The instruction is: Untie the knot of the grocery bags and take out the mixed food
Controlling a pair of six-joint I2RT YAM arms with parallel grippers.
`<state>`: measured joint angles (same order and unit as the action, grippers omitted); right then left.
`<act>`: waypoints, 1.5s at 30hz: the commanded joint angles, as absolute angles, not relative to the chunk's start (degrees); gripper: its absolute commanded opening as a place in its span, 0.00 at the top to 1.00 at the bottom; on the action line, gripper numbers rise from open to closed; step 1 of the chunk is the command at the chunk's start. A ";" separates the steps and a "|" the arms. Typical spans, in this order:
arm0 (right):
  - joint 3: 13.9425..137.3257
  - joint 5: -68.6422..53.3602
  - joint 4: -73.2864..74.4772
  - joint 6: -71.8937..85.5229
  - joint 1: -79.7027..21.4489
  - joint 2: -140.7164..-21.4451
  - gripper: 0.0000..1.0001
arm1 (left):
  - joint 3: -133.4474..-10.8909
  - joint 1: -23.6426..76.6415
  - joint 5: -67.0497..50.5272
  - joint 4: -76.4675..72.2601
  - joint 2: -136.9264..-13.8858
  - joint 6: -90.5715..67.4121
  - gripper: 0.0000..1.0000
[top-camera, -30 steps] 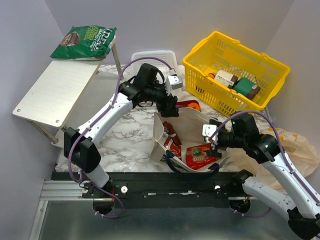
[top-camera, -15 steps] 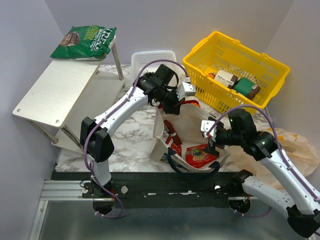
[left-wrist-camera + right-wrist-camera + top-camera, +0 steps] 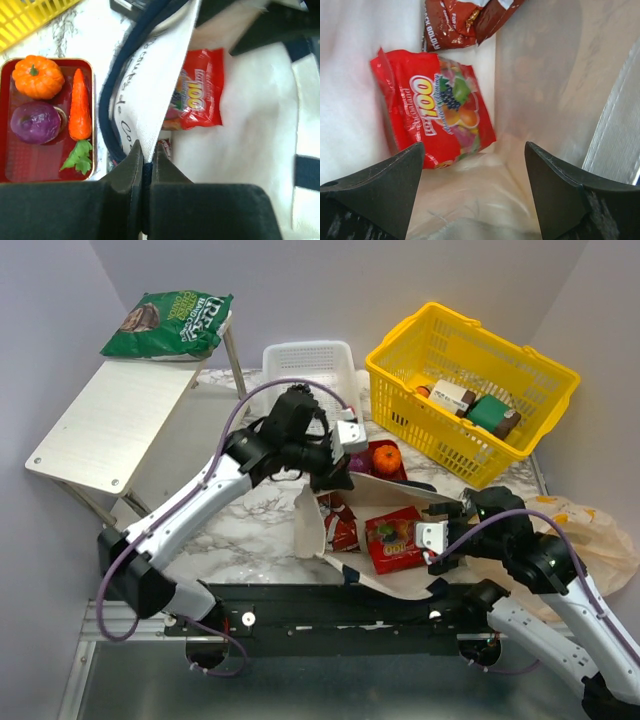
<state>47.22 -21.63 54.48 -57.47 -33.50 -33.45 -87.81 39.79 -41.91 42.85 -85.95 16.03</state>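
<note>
Two claws observed. Left claw (image 3: 145, 150) clamped tight on the canvas tote (image 3: 155, 75) rim. Right claw (image 3: 474, 145) spread wide, empty, inside the tote above the red snack packet (image 3: 435, 110).

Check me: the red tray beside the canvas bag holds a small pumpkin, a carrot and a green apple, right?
No apple: the red tray beside the canvas bag holds a small pumpkin, a carrot and a purple onion, per the left wrist view.

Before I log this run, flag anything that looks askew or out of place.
The canvas tote stands upright, its rim pinched in the left tool, red snack packets inside. Nothing looks spilled or damaged.
</note>
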 commanded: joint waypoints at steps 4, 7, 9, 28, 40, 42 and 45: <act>46.48 -21.95 58.01 -55.81 -33.49 -33.22 0.11 | -59.88 43.41 -35.71 14.79 -65.06 19.96 1.00; 48.16 -24.77 57.57 -55.81 -33.49 -34.53 0.11 | -57.39 44.38 -33.58 12.65 -63.37 16.27 1.00; 50.18 -25.83 57.66 -57.21 -33.49 -35.68 0.12 | -58.88 44.47 -32.88 13.80 -64.25 16.08 1.00; 59.16 -20.48 74.54 -65.49 -52.73 -62.49 0.30 | -63.81 44.30 -26.90 8.61 -70.05 9.84 1.00; 44.94 -3.01 56.18 -49.14 -57.66 -59.50 0.19 | -62.40 44.12 -23.12 7.56 -68.73 4.40 1.00; 42.64 -0.44 53.01 -50.09 -57.66 -59.68 0.18 | -62.14 44.12 -23.03 7.38 -68.91 4.31 1.00; 39.56 3.16 48.61 -51.41 -57.74 -59.59 0.24 | -61.88 44.03 -23.12 7.21 -68.91 4.22 1.00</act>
<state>43.24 -5.82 56.14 -52.80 -57.34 -59.79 -62.52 44.12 -24.56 11.84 -70.65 5.30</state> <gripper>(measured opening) 0.820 0.062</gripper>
